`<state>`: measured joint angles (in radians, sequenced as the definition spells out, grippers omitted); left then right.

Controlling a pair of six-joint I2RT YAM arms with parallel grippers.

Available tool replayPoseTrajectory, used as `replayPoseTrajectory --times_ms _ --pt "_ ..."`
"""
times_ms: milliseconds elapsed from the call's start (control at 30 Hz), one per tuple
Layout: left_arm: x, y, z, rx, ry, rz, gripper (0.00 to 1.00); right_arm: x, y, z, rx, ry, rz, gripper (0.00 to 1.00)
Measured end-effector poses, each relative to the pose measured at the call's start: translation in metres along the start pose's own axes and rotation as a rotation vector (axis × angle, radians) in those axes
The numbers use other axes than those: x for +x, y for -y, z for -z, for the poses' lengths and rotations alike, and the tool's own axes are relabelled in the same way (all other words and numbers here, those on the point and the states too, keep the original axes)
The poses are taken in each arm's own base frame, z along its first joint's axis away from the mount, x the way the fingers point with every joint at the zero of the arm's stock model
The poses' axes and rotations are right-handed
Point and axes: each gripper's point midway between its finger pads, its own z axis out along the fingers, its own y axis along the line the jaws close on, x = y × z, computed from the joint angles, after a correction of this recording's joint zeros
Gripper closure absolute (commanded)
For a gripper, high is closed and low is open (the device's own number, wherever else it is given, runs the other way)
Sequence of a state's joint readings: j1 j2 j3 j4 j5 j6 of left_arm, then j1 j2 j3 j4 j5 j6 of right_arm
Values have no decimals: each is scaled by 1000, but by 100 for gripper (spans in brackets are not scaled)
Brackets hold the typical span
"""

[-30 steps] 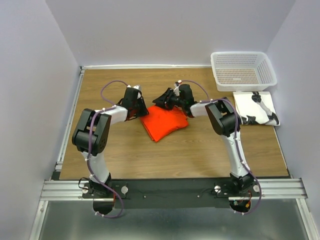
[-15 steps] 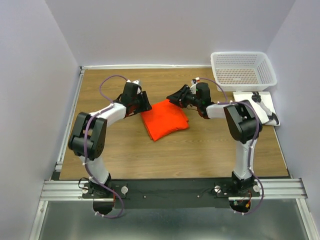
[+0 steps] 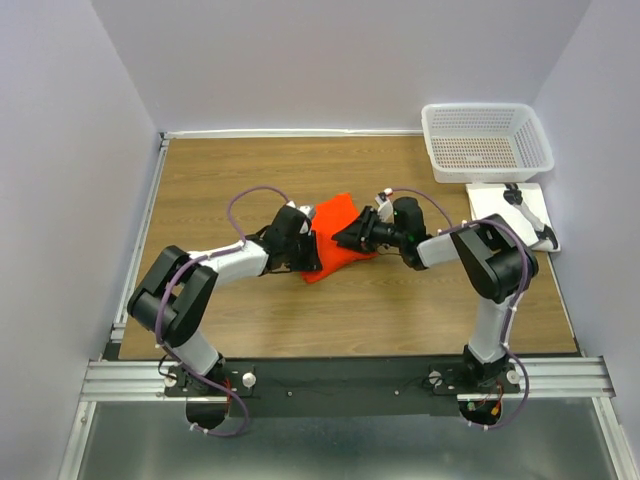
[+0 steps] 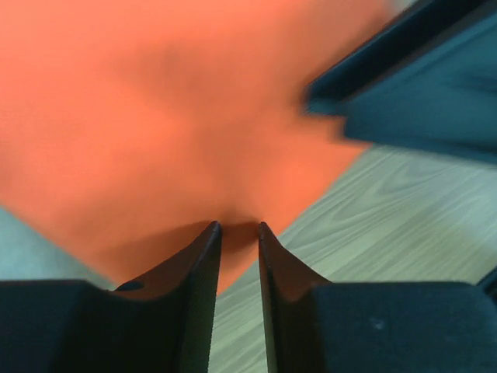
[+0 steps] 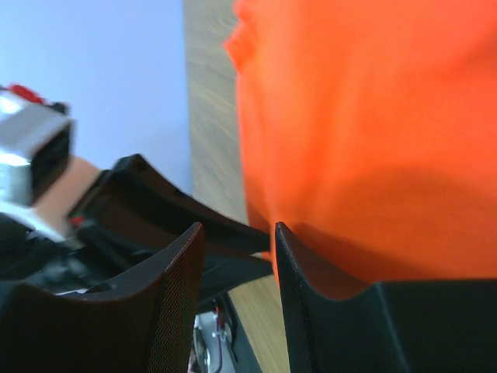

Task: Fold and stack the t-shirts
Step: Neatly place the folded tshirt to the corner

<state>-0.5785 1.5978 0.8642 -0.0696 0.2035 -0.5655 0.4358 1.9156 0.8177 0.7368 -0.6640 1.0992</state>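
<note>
Bright orange-red short-sleeved plain cloth t-shirt (image 3: 336, 214) sits bunched and part-folded on the brown wooden surface (image 3: 230, 170). It is well apart from the white plastic mesh basket (image 3: 487, 108), to the basket's left and nearer the arm bases. Nothing is in the basket or touching it.

Left tool (image 4: 237, 227): fingers almost closed, only a narrow slit. The cloth lies beyond the tips with no pucker, so it reads as not yet pinching the shirt. It is on the side of the shirt away from the basket.

Right tool (image 5: 237, 230): fingers part-way apart, with a clear gap that shows the other arm's black tool through it. Cloth lies against the inner face of one finger. No pinch is visible, and I cannot tell if any fabric is caught. It is at the shirt's basket-side edge.

Handling, as a judgement:
- The shirt is light, thin and floppy with no stiffness, so it will sag and unfold from wherever it is lifted.
- It is not fragile and not slippery on wood, but stacked layers can slide over each other.
- Best hold is at two spread points along one folded edge or its corners, catching all layers, not the middle.
- The tools are close together, so there is a risk of them bumping or of dragging the fold crooked.
</note>
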Motion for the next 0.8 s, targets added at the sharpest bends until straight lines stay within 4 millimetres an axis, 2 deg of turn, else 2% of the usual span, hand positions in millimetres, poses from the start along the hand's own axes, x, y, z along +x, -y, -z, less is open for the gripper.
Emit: replayPoseTrajectory --times_ms 67,200,300,533,600,800 --pt "28 -16 -6 -33 -66 28 74 11 16 1 29 -19 -22 52" --pt "30 -15 -11 -10 -55 59 78 22 52 10 79 -28 -64 52" --pt "29 -14 -13 -3 -40 77 80 14 59 23 58 -4 -63 52" --pt "26 -21 -13 -16 -26 113 81 -16 79 59 64 87 -68 51" --pt "23 -24 -12 -29 -21 118 80 -21 80 64 67 101 -58 51" --pt "7 -40 -8 -140 -3 90 63 -16 77 74 97 92 -17 49"
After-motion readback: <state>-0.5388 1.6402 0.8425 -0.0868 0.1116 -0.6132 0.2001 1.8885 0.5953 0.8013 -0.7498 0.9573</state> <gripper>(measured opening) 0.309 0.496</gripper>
